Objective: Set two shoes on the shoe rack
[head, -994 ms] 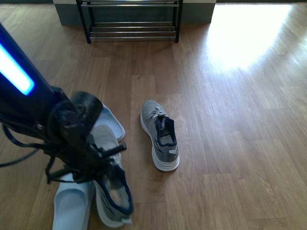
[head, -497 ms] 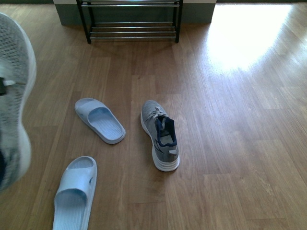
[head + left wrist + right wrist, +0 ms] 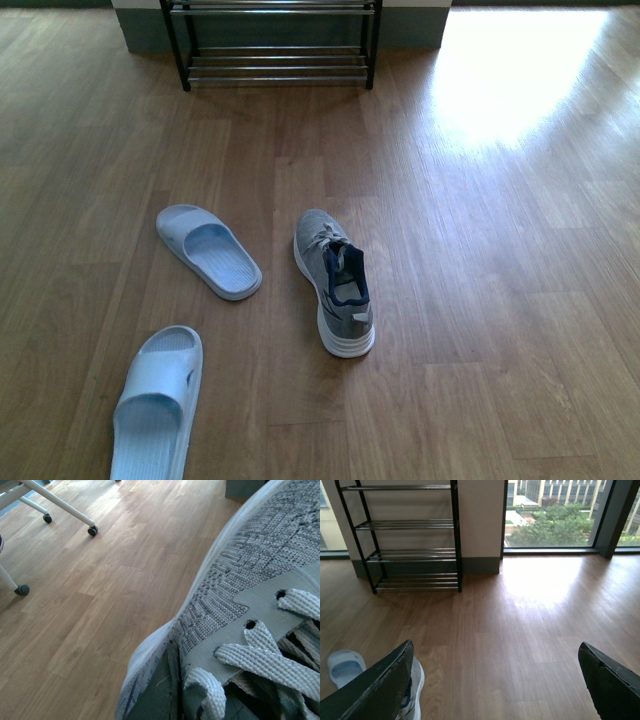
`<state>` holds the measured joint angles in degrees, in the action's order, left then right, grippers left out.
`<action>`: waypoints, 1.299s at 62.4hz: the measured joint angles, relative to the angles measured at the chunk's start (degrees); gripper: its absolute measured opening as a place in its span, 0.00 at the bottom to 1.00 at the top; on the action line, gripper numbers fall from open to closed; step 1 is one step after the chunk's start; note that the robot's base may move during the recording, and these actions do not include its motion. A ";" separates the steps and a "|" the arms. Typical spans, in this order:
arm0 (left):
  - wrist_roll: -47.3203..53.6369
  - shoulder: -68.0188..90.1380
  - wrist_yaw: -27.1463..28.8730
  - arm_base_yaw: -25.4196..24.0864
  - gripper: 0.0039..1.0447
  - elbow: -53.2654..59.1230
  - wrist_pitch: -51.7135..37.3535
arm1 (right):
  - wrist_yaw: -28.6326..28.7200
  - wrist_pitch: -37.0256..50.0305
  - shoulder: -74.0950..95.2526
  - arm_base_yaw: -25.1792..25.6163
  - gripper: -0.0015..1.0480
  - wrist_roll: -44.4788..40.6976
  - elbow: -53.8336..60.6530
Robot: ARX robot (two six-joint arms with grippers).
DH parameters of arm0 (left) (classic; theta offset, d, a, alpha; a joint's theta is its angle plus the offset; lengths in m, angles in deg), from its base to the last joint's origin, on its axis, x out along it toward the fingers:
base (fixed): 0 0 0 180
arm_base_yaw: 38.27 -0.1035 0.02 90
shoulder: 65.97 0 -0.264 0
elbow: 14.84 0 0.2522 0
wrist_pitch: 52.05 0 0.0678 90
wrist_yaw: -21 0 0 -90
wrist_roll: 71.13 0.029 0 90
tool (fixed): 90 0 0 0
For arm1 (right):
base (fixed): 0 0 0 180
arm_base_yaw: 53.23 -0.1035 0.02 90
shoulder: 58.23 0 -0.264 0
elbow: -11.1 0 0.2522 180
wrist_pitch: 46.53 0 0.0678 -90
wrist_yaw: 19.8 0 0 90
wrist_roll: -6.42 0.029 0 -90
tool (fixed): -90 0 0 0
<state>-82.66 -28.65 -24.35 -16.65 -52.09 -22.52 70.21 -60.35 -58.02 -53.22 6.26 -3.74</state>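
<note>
We are seeing one grey sneaker (image 3: 260, 565) filling the left wrist view, raised above the floor (image 3: 500, 300). Our left gripper is closed on that sneaker. Our right gripper (image 3: 495, 650) is hanging released, fingers wide apart. The other sneaker (image 3: 335, 285) is lying mid-floor, with a pale blue slide (image 3: 210, 250) beside it and a second slide (image 3: 155, 405) nearer us. The shoe rack (image 3: 275, 65) is standing at the floor's far edge.

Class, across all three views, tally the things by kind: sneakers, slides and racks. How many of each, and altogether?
Grey sneakers: 2 (one on floor, one at left wrist camera)
Pale blue slides: 2
Shoe rack: 1
Total: 5
</note>
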 joint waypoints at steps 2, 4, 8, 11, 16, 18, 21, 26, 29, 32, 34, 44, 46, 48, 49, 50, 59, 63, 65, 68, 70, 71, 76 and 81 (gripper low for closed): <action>0.07 0.20 -0.22 0.00 0.01 0.04 0.00 | -0.02 0.00 0.00 0.00 0.91 0.02 0.00; 0.20 0.26 -0.59 0.00 0.01 0.09 0.00 | -0.02 0.00 0.00 0.00 0.91 0.00 0.00; 0.44 0.26 -1.01 0.15 0.01 0.15 0.00 | 0.00 0.00 0.00 0.00 0.91 0.00 0.00; 0.63 0.24 -0.98 0.17 0.01 0.15 0.00 | 0.00 0.00 0.00 0.00 0.91 0.00 0.00; 0.81 0.26 -0.61 0.13 0.01 0.15 0.00 | 0.00 0.00 0.00 0.00 0.91 0.02 0.00; 0.83 0.26 -0.48 0.13 0.01 0.15 0.00 | 0.00 0.00 0.00 0.00 0.91 0.00 0.00; 0.83 0.22 -0.48 0.13 0.01 0.15 0.00 | 0.00 0.00 0.00 0.00 0.91 0.00 0.00; 0.85 0.20 -0.55 0.13 0.01 0.17 0.00 | 0.00 0.00 0.02 0.00 0.91 0.00 0.00; 0.85 0.20 -0.55 0.13 0.01 0.17 0.00 | 0.00 0.00 0.00 0.00 0.91 0.00 0.00; 0.85 0.20 -0.52 0.15 0.01 0.17 0.00 | 0.00 0.00 0.00 0.00 0.91 0.00 0.00; 0.85 0.20 -0.52 0.13 0.01 0.17 0.00 | 0.00 0.00 0.00 0.00 0.91 0.02 0.00; 0.92 0.20 -0.66 0.15 0.01 0.17 0.00 | -0.13 0.00 0.00 0.00 0.91 0.02 0.00; 0.96 0.20 -0.76 0.15 0.01 0.17 0.00 | -0.15 0.00 0.00 0.00 0.91 0.02 0.00; 0.94 0.20 -0.85 0.20 0.01 0.17 0.00 | -0.20 0.00 0.00 0.00 0.91 0.02 0.00; 0.94 0.20 -0.96 0.20 0.01 0.17 0.00 | -0.17 0.00 0.00 0.00 0.91 0.00 0.00; 0.94 0.20 -1.03 0.22 0.01 0.17 0.00 | -0.17 0.00 0.00 0.00 0.91 0.00 0.00; 0.96 0.28 -0.96 0.22 0.01 0.17 0.00 | -0.17 0.00 0.02 0.00 0.91 0.00 0.00; 0.96 0.28 -0.92 0.22 0.01 0.17 0.00 | -0.17 0.00 0.00 0.00 0.91 0.02 0.00; 0.98 0.28 -0.92 0.22 0.01 0.17 0.00 | -0.15 0.00 0.02 0.00 0.91 0.02 0.00; 0.98 0.28 -0.92 0.24 0.01 0.17 0.00 | -0.07 0.00 -0.04 0.00 0.91 0.00 0.00; 0.98 0.26 -0.81 0.24 0.01 0.17 0.00 | 0.04 0.00 -0.04 0.00 0.91 0.00 0.00; 0.98 0.24 -0.63 0.22 0.01 0.17 0.00 | 0.15 0.00 -0.02 0.00 0.91 0.00 0.00; 0.98 0.26 0.04 0.02 0.01 0.20 0.00 | 0.31 0.00 0.00 0.00 0.91 0.00 0.00; 1.01 0.22 0.22 0.04 0.01 0.20 0.00 | 0.26 0.00 0.00 0.00 0.91 0.00 0.00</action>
<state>-81.66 -28.43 -24.14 -16.60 -51.89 -22.52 70.47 -60.35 -58.02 -53.22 6.26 -3.74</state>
